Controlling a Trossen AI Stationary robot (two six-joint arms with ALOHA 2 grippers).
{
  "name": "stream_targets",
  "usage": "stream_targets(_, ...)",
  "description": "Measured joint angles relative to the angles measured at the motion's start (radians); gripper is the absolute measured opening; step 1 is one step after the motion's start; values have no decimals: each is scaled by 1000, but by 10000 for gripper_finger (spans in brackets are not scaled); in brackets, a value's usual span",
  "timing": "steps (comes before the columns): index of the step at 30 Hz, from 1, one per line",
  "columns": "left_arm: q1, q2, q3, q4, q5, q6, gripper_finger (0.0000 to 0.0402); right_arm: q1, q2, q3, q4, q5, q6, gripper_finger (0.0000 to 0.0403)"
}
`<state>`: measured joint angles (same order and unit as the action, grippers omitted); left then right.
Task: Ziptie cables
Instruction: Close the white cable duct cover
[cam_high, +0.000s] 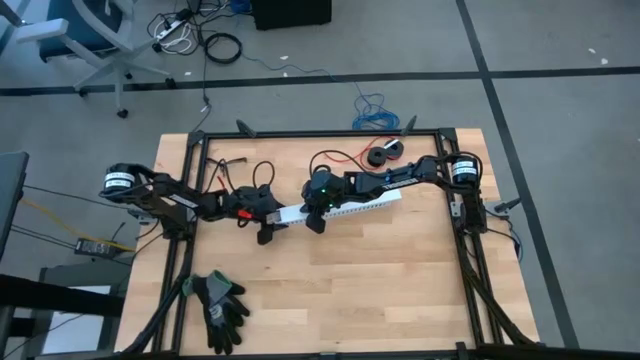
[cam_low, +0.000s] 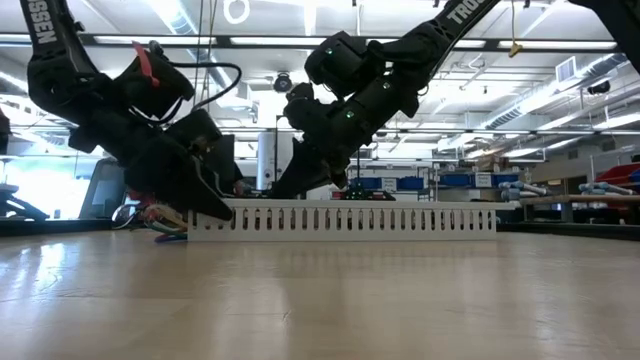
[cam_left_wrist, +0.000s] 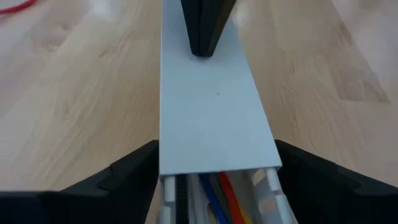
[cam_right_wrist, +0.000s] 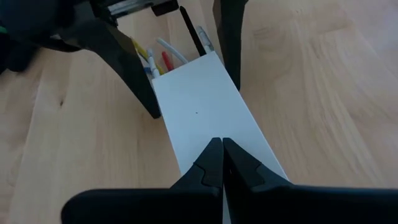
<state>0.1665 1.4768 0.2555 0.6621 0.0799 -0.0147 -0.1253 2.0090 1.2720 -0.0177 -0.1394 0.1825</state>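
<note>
We are straddling the left end of the white cable duct (cam_high: 345, 210) with our left gripper (cam_left_wrist: 214, 180), jaws spread either side, not pinching it. The cables (cam_left_wrist: 217, 193) are lying inside the duct, poking out at that end. Our right gripper (cam_right_wrist: 222, 163), jaws pressed together, is pressing on the lid; we should be keeping it steady.

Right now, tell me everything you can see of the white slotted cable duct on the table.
The white cable duct is a long, plastic-looking channel with slotted side walls and a smooth flat lid, lying flat on the wooden table. The cables, coloured wires, show inside its open end and stick out there. The left gripper straddles that end, fingers open on either side. The right gripper, shut, presses its tips on the lid.
</note>
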Motion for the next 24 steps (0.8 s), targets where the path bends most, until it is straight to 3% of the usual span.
stream_targets(12,-11,-111,0,-243,-2,-68,294,0,-2,2,-20,-4,0,0)
stream_targets(24,-18,-106,0,-246,-33,-97,294,1,-6,4,-52,28,20,0)
